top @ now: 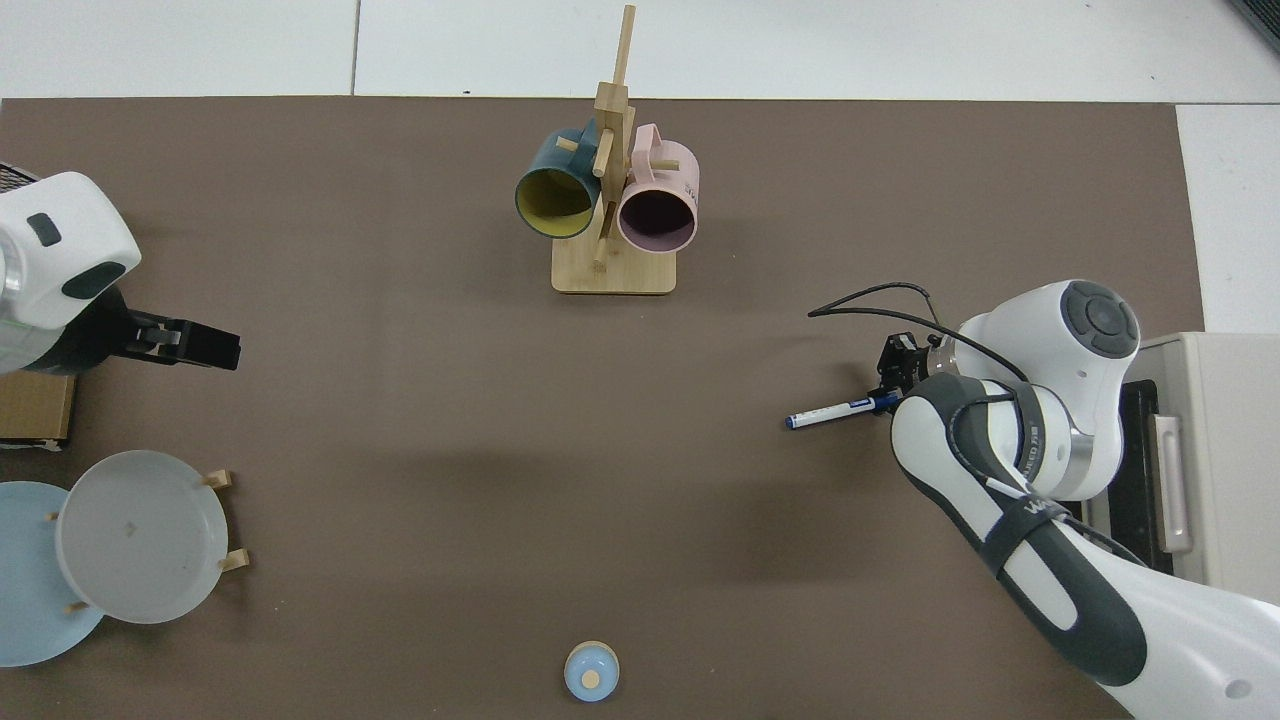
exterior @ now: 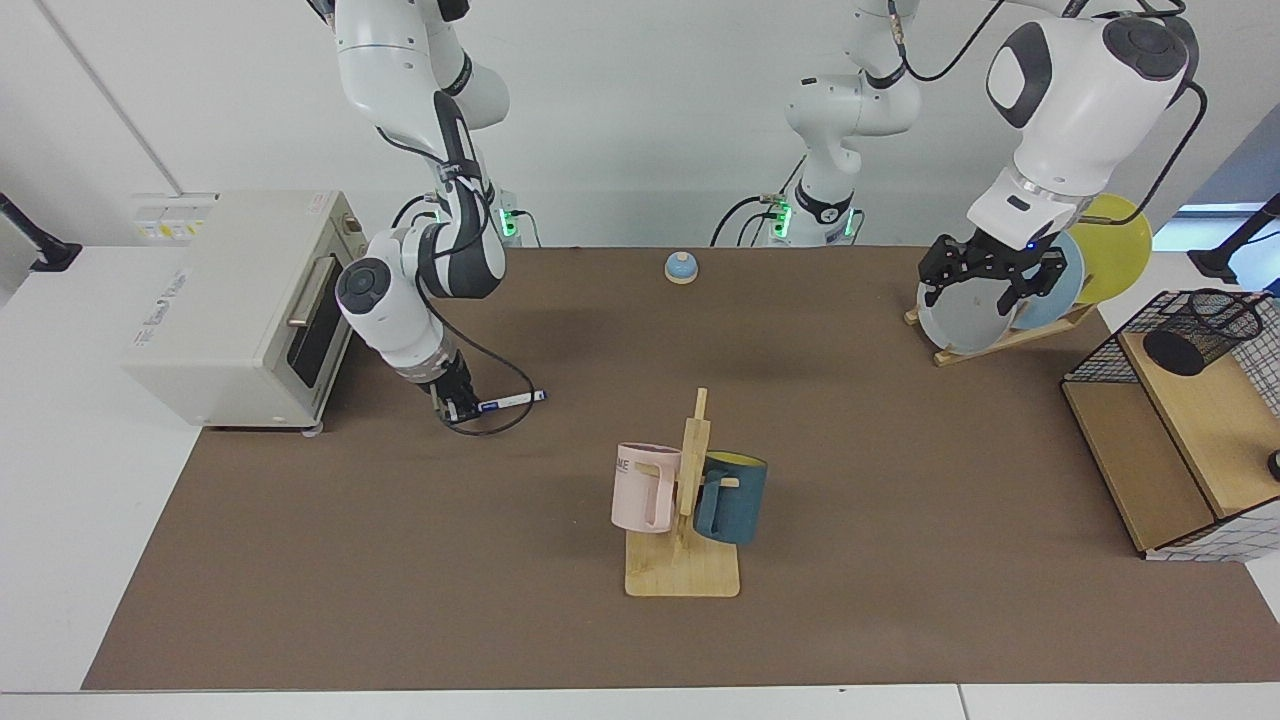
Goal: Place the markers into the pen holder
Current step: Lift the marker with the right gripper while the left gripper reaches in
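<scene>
Right gripper [exterior: 458, 408], at centre-left of the facing frame just beside the cream toaster oven [exterior: 240, 300], is gripping one end of the slim white-barrelled marker with blue cap [exterior: 510, 401]; jaws are clamped on it. The marker is pointing away from the gripper toward frame centre, tilted slightly, free end a little raised. In the top frame the same gripper [top: 888, 392] is sitting at mid-right, the marker [top: 828, 412] slanting down-left from it over the brown mat of the table [top: 400, 420].

Left gripper [exterior: 985, 283] is hanging at upper right of the facing frame in front of the grey, pale blue and yellow plates in the wooden plate rack [exterior: 1010, 300]; this arm is waiting, jaws apart and holding nothing.

Small black wire-mesh pen holder [exterior: 1200, 330] is standing upright on the top wooden shelf of the black wire-grid rack [exterior: 1160, 440] at the far right edge, well apart from the marker.

Wooden mug tree with a pink mug and a dark teal mug [exterior: 685, 500] is standing at lower centre. Small blue dome bell [exterior: 681, 267] is sitting at upper centre.
</scene>
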